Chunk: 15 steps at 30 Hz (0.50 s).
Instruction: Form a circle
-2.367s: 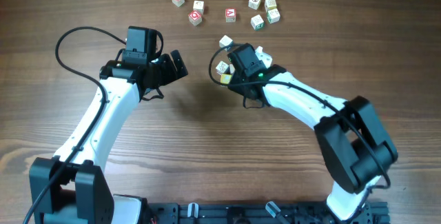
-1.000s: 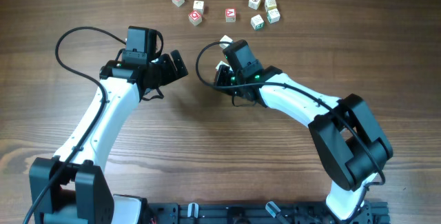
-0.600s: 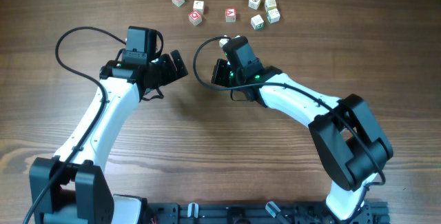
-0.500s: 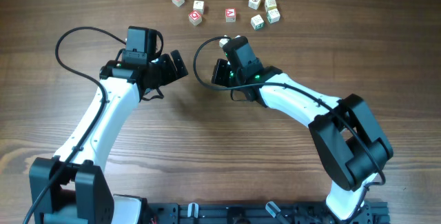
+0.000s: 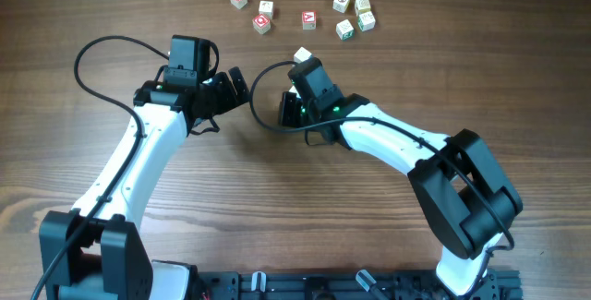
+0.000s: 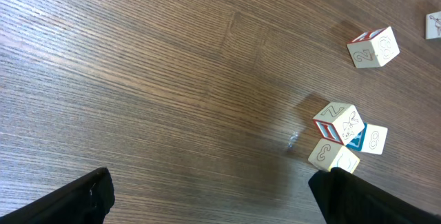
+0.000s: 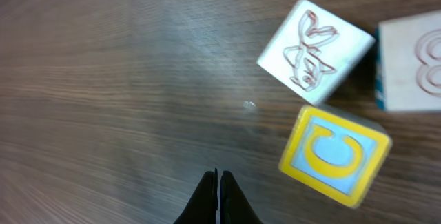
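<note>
**Item: lettered wooden cubes, for a circle.** No ring is laid out yet.

**Location.** A cluster [image 6: 341, 138] of three sits mid-tabletop, just beside the right gripper [image 7: 218, 182]. It is made up of a white cube with an animal drawing [image 7: 315, 50], a yellow cube [image 7: 335, 156] marked C, and a blue-edged cube [image 7: 413, 62]. Whether their sides touch cannot be told. One single cube [image 5: 302, 56] lies just beyond that gripper's wrist. The loose cubes [image 5: 309, 19] are scattered along the far edge, well apart from the cluster.

**Handling (judged).** Light, stiff, smooth-faced and not fragile. They should slide readily on the tabletop [image 6: 138, 79] when nudged. To lift one, pinch across two opposite flat faces. The corners are likely to twist out of a grip.

**Grippers.** The right gripper has its fingers pressed together and holds nothing, its tip low beside the yellow cube. The left gripper [image 5: 235, 90] is spread wide and empty.

**Obstructions.** The clustered cubes leave little room for a finger between them. A black cable [image 5: 261, 83] loops between the two grippers.
</note>
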### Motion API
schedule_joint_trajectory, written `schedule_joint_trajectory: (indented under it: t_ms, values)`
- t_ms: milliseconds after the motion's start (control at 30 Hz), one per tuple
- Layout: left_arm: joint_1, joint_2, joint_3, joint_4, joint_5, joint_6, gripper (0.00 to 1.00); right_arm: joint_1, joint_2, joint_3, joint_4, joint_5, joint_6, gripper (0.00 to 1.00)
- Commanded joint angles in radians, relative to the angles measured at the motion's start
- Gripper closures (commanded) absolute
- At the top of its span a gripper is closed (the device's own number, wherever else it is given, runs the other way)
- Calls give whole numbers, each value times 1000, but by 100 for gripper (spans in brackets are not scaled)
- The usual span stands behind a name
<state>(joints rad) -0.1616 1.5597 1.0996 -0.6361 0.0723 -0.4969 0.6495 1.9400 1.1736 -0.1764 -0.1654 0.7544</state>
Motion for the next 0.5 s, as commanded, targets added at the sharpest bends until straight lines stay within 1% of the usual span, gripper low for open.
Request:
schedule_joint_trajectory:
  t_ms: [0,267,467]
  values:
    - [3,-1,-1,0,-10,19,0,-2,2,0,-39,0,-18,95]
    - [3,-1,-1,0,-10,19,0,-2,2,0,-115,44,0,95]
    - [3,-1,-1,0,-10,19,0,-2,2,0,-130,98,8,96]
